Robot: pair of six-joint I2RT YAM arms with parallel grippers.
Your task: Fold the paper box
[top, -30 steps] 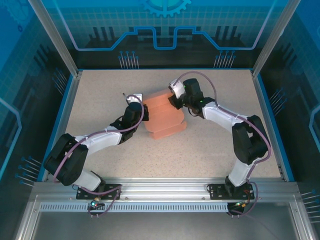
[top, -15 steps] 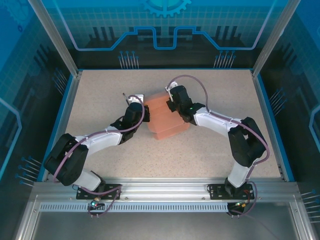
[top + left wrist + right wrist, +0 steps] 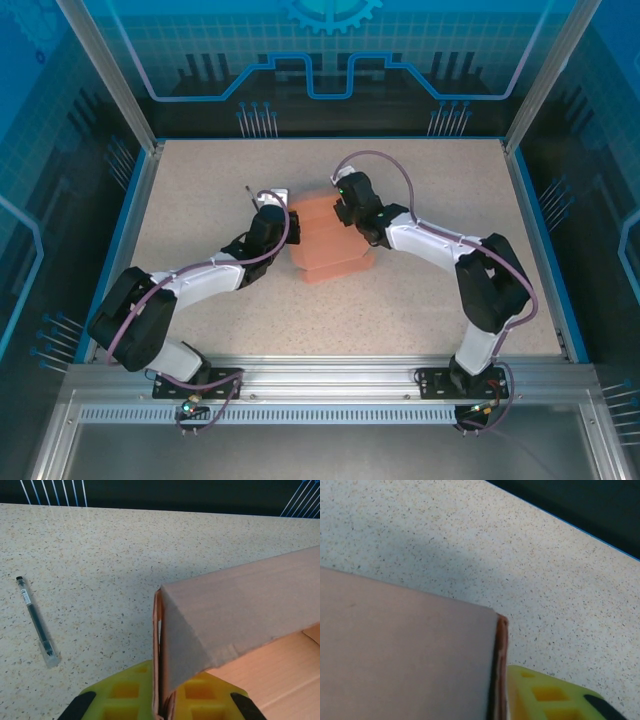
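- Left tool (image 3: 161,700) clamps a wall of the paper box (image 3: 330,245) on the tabletop (image 3: 430,290).
- Right tool (image 3: 338,208) at its far edge; grip cannot be told.
- Hold firm, crease squarely.

From high behind the 6 o'clock edge, the top camera looks steeply down over the whole table (image 3: 200,180). Both wrist cameras sit close to the paper box (image 3: 328,248), shared by all views; left faces 1 o'clock, right perhaps 10 o'clock.
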